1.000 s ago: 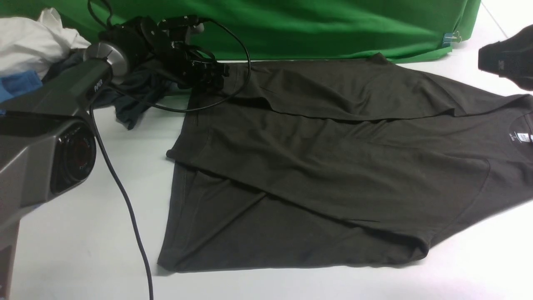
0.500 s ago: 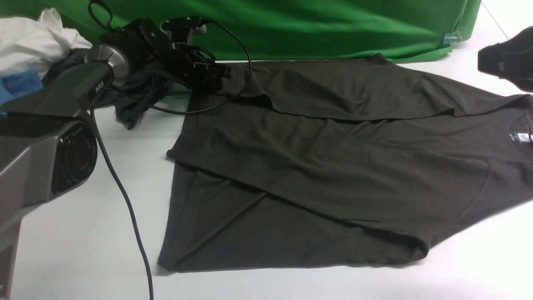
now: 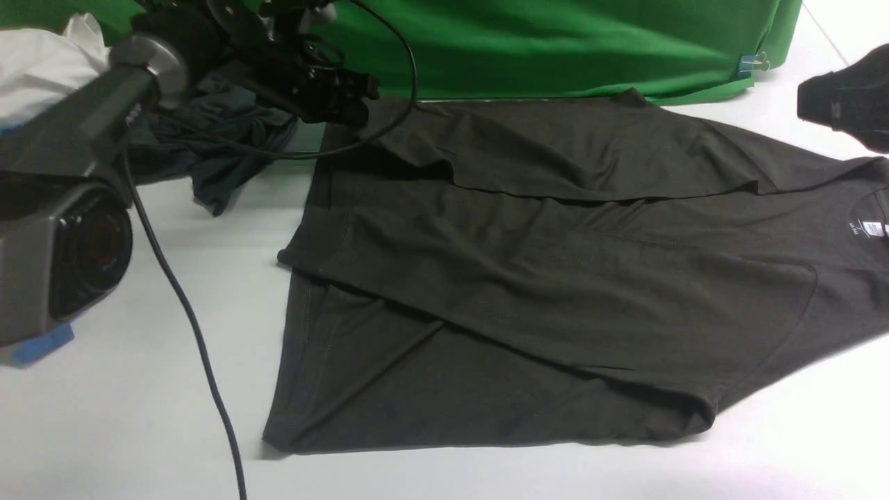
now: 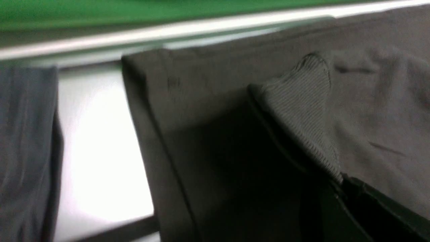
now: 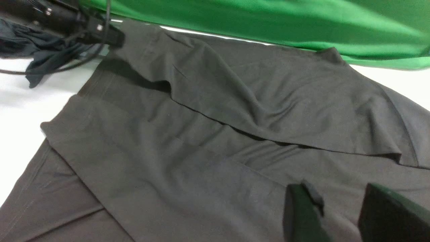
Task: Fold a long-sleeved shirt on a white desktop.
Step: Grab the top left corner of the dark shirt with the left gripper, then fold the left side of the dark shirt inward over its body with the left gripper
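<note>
The long-sleeved shirt (image 3: 555, 278) lies spread across the white desktop (image 3: 125, 417), dark brownish-black, with its white neck label (image 3: 871, 229) at the right edge and a sleeve folded across the body. My left gripper (image 3: 355, 110) is at the shirt's far left corner, shut on a ribbed cuff (image 4: 302, 111) that sticks up out of its jaws (image 4: 339, 178). That corner hangs lifted off the table. My right gripper (image 5: 336, 208) hovers open above the shirt's body (image 5: 201, 141), holding nothing. In the front view only its dark housing (image 3: 844, 97) shows at the far right.
A dark grey-teal garment (image 3: 215, 146) and a white cloth (image 3: 42, 69) are heaped at the back left, beside the left arm. The green backdrop (image 3: 555, 42) runs along the table's far edge. A black cable (image 3: 187, 319) trails from the left arm over the table.
My left gripper has risen, pulling the shirt's far left corner up with it. The right gripper has stayed where it was.
</note>
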Controlling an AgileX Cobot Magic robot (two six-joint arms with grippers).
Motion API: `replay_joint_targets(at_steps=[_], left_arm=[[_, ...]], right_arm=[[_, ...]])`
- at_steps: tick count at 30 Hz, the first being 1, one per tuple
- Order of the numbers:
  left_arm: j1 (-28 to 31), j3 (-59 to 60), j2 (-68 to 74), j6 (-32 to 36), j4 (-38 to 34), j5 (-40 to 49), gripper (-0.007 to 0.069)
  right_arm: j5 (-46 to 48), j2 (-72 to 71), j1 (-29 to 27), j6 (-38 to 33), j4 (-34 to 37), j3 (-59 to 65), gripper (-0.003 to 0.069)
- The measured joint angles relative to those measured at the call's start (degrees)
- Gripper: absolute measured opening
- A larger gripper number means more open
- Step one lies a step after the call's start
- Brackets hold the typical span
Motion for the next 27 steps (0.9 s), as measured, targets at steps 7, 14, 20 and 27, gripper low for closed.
replay_joint_targets(at_steps=[7,14,20,27], left_arm=[[3.3,0.0,-3.1,-1.3,-4.8,9.0,0.0035],[4.5,-0.1,-7.2,-1.6,-5.0,17.7,0.0035],[4.4,1.3,-7.2,-2.6,-5.1,18.6,0.0035],[4.4,8.3,-10.7,-3.6,-1.2,18.5,0.0035]], right_arm=[[0.0,0.0,0.0,0.0,0.0,0.0,0.0242],[-0.1,0.0,0.0,0.0,0.0,0.0,0.0242],[-0.2,0.0,0.0,0.0,0.0,0.0,0.0242],[-0.2,0.1,0.0,0.0,0.0,0.0,0.0242]])
